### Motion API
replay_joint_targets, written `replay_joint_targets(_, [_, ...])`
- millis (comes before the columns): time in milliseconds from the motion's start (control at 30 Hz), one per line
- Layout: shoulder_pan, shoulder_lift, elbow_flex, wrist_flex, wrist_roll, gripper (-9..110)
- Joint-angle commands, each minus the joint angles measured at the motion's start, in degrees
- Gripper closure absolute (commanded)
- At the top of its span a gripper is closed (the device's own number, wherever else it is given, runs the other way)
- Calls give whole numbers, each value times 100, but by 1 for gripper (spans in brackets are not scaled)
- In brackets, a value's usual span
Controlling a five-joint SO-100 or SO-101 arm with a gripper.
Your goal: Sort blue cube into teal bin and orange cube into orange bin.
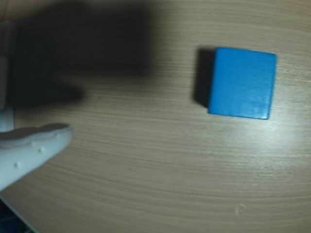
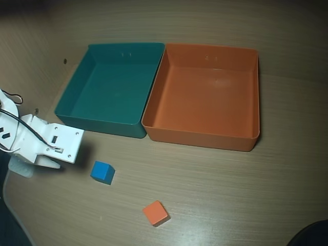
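Observation:
The blue cube (image 1: 241, 83) lies on the wood table at the right of the wrist view, well clear of my gripper (image 1: 73, 112). One white finger (image 1: 36, 145) shows at the lower left and a dark blurred shadow lies above it. Bare table shows beside the finger, and the gripper is open and empty. In the overhead view the gripper (image 2: 51, 164) is at the left, a short way left of the blue cube (image 2: 102, 171). The orange cube (image 2: 155, 212) lies nearer the front. The teal bin (image 2: 97, 123) and the orange bin (image 2: 200, 138) stand side by side behind, touching.
The white arm body (image 2: 46, 141) with its cables reaches in from the left edge, close to the teal bin's front left corner. The table's edge curves along the lower left. A dark object (image 2: 310, 236) sits in the bottom right corner.

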Motion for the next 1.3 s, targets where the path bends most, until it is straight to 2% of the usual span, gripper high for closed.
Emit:
replay_joint_targets(0, [-44, -1160, -1397, -44, -18, 71])
replay_joint_targets(233, [-26, -3349, -3287, -44, -18, 71])
replay_joint_targets(433, [18, -4649, -4078, -44, -26, 71])
replay_joint_targets(1000, [-35, -6223, -4315, -44, -26, 71])
replay_joint_targets(1267, [-44, -6346, -4315, -44, -26, 72])
